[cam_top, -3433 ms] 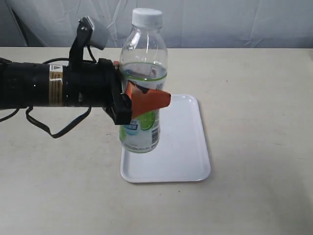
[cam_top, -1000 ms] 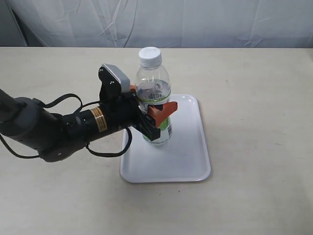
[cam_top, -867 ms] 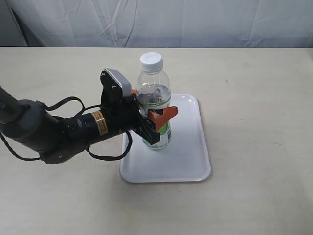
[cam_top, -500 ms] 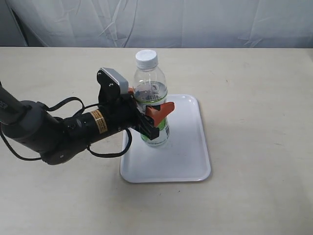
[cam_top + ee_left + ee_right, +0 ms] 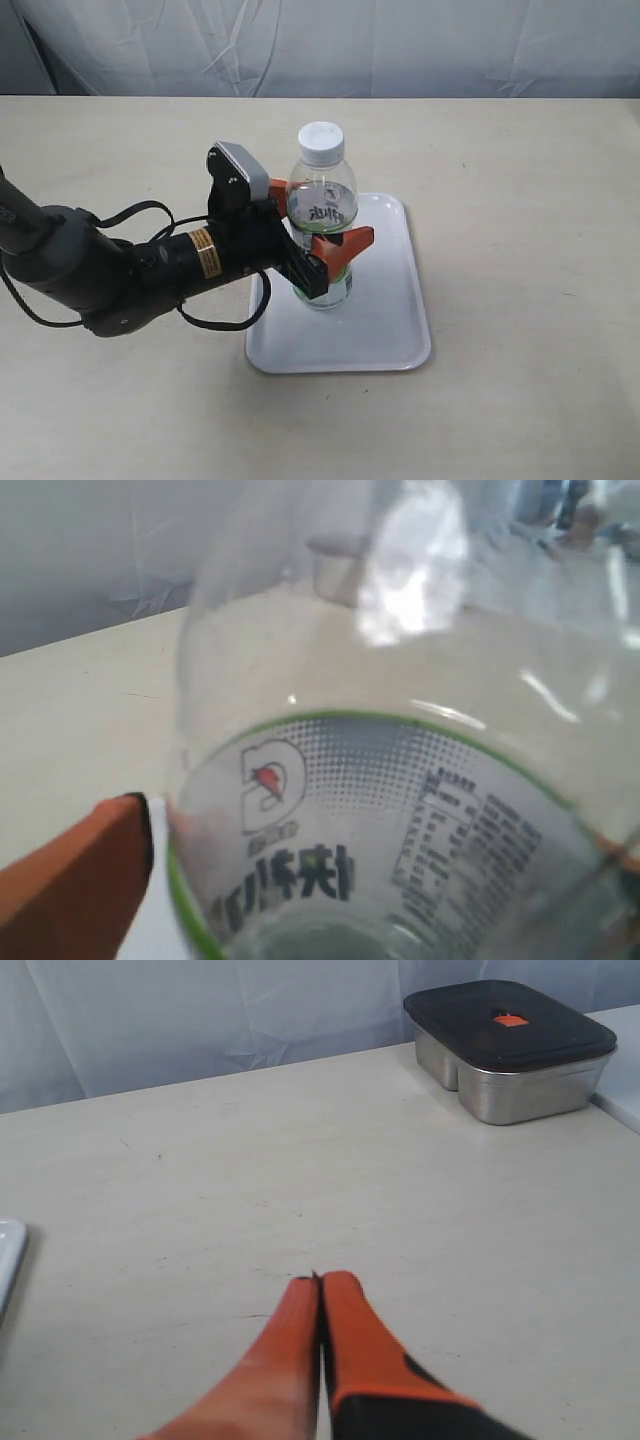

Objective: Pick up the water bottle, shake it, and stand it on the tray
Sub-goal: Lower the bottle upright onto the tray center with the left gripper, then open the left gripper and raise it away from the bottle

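The water bottle (image 5: 323,205), clear with a white cap and a white-and-green label, stands upright on the white tray (image 5: 385,320) toward its left side. My left gripper (image 5: 324,222) reaches in from the left with its orange fingers (image 5: 348,246) on either side of the bottle's label, spread slightly wider than the bottle. The left wrist view is filled by the bottle (image 5: 380,810), and a thin gap shows between it and one orange finger (image 5: 70,880). My right gripper (image 5: 320,1278) is shut and empty over bare table, outside the exterior view.
A metal box with a dark lid (image 5: 510,1045) sits on the table far from the right gripper. A corner of the tray (image 5: 8,1250) shows at the edge of the right wrist view. Pale cloth hangs behind the table.
The left arm brought the bottle down from the air onto the tray. Its fingers have since spread a little off the bottle's sides. The bottle sits slightly farther right than half a second ago.
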`<action>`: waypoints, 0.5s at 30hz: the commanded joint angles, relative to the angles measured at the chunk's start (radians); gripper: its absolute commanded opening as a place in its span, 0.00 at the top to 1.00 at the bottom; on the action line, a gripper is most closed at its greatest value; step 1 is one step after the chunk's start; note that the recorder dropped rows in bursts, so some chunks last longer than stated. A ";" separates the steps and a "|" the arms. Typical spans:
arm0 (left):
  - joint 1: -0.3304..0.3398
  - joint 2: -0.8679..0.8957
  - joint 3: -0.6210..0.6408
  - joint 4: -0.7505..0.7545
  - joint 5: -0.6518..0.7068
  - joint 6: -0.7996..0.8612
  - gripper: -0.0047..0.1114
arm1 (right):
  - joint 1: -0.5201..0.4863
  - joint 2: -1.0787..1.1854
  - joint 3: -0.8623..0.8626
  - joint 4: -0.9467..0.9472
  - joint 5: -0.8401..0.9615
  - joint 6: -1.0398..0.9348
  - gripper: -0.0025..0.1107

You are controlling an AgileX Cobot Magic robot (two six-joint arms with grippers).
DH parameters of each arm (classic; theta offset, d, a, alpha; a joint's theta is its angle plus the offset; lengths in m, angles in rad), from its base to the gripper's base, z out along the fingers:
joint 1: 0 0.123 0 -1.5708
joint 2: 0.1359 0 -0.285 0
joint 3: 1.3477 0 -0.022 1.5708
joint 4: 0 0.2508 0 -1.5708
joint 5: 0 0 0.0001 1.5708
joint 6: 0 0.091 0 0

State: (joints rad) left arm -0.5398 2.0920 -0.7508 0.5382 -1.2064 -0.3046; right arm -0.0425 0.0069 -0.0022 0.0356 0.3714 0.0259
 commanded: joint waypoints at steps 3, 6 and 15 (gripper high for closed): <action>0.000 -0.003 -0.008 0.003 -0.015 -0.006 0.05 | 0.005 -0.007 0.002 0.000 -0.011 0.003 0.95; 0.000 -0.003 -0.008 0.003 -0.015 -0.006 0.05 | 0.005 -0.007 0.002 0.000 -0.011 0.003 0.95; 0.002 -0.050 -0.008 0.017 -0.015 -0.006 0.05 | 0.005 -0.007 0.002 0.000 -0.011 0.003 0.95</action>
State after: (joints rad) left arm -0.5398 2.0769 -0.7558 0.5510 -1.2097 -0.3046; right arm -0.0425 0.0069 -0.0022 0.0356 0.3714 0.0259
